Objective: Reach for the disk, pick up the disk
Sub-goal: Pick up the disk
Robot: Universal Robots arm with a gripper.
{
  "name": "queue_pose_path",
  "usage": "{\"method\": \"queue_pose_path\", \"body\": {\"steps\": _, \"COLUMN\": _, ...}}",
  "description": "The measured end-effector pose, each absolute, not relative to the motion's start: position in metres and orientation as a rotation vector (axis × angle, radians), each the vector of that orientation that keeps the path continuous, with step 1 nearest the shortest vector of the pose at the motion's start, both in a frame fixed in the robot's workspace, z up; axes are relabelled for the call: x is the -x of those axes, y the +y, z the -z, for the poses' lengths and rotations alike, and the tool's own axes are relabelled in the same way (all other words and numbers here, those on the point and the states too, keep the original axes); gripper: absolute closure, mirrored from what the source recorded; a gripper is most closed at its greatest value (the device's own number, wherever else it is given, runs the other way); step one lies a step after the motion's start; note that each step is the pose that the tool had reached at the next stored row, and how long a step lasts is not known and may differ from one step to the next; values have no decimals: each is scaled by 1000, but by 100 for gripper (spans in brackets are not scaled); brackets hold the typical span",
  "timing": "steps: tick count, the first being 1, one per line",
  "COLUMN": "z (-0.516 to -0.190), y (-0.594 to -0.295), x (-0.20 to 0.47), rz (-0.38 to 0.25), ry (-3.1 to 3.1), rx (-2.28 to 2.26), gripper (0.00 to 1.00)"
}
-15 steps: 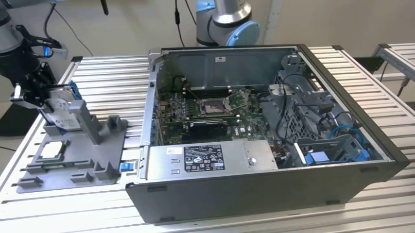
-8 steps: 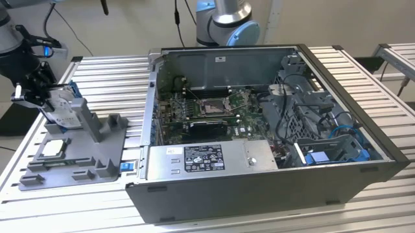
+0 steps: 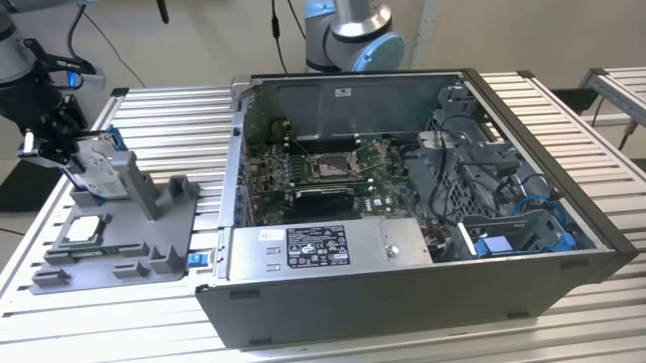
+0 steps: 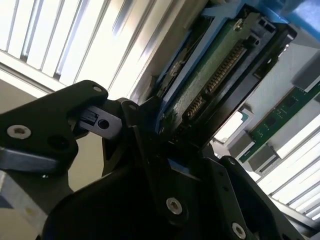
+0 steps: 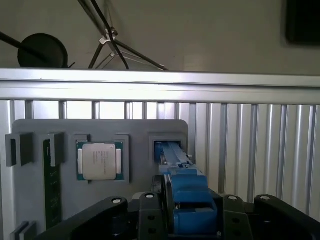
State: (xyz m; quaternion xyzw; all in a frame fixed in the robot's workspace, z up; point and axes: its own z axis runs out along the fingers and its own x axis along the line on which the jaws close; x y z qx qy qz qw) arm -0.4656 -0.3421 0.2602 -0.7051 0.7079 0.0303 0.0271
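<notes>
The disk (image 3: 99,171) stands on edge in a slot of the grey fixture (image 3: 151,227) at the exterior view's left, its white label facing out. My gripper (image 3: 72,156) comes down on it from above, fingers on both sides. In the first wrist view the blue bracket of the disk (image 5: 186,192) sits tight between my gripper's (image 5: 189,207) black fingers, and its far end is still in the slot. In the second wrist view the green board and connector side of the disk (image 4: 215,75) runs out from my gripper (image 4: 180,145).
A square processor chip (image 3: 86,228) (image 5: 98,161) and a memory stick (image 5: 50,185) lie in the fixture beside the disk. An open computer case (image 3: 424,189) with a grey power-supply box (image 3: 318,247) fills the table's middle. Another arm's base (image 3: 349,34) stands behind it.
</notes>
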Motion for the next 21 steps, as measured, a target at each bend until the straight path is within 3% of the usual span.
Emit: {"method": "queue_pose_path", "body": {"steps": 21, "z": -266, "y": -342, "x": 466, "rz": -86, "ry": 2190, "rx": 2181, "gripper": 100}}
